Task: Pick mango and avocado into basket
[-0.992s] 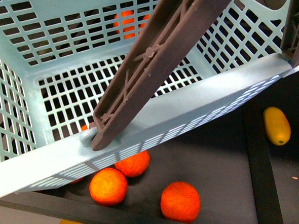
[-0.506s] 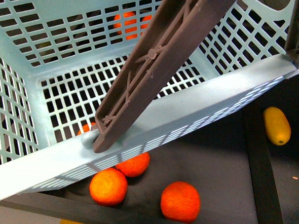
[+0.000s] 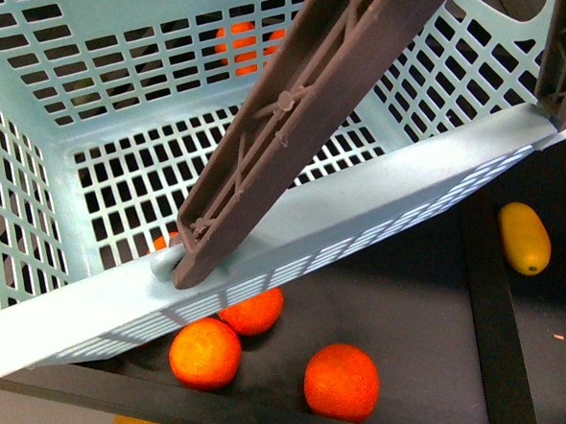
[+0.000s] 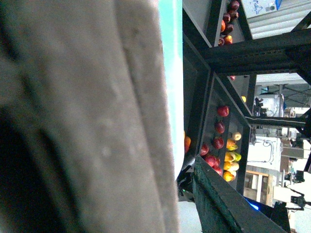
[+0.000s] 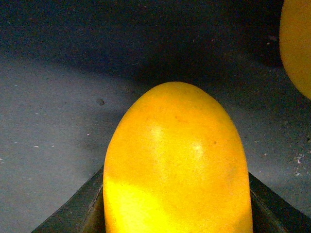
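Observation:
The aqua basket fills most of the front view, tilted, with its brown-grey handle crossing it diagonally. In the left wrist view that handle is a blurred mass right against the camera, with a strip of aqua basket beside it. My left gripper is shut on it, one dark finger showing. My right gripper is shut on a yellow-orange mango held just above a dark grey shelf, with dark fingers on both sides. Another mango lies on the shelf at the right. The avocado is out of view.
Three oranges lie on the dark shelf under the basket; another orange shows through the slots. A shelf divider runs beside the lying mango. A second yellow fruit sits near the held one. Red apples line farther shelves.
The basket has shifted slightly right and down, then partly back, in the front view. The mango on the shelf and the oranges have not moved.

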You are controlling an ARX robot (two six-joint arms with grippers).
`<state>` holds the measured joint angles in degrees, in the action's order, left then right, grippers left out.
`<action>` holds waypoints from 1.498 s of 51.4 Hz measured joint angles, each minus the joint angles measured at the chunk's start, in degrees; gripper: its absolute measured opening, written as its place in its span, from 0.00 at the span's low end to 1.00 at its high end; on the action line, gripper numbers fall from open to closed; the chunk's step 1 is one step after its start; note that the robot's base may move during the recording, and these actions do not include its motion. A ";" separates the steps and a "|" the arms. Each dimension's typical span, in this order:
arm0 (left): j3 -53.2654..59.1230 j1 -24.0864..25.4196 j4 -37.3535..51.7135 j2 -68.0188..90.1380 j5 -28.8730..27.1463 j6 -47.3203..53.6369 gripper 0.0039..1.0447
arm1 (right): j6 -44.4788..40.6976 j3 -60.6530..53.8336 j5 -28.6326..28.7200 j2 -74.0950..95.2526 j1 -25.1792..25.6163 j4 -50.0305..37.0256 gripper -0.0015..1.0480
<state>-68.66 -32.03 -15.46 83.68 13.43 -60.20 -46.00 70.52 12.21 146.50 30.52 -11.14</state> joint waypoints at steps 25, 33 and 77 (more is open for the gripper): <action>0.00 0.00 0.00 0.00 0.00 0.00 0.27 | 12.63 -20.20 15.52 -28.37 -0.74 -11.08 0.53; 0.00 0.00 0.00 0.00 0.00 0.00 0.27 | 21.51 -30.86 19.47 -47.12 -5.03 -12.68 0.53; 0.00 0.00 0.00 0.00 -0.15 0.09 0.27 | 49.79 -22.88 -14.03 -66.29 -56.74 -13.94 0.53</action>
<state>-68.66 -32.03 -15.46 83.68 13.28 -60.12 3.79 47.64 -1.83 80.20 -26.22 -25.08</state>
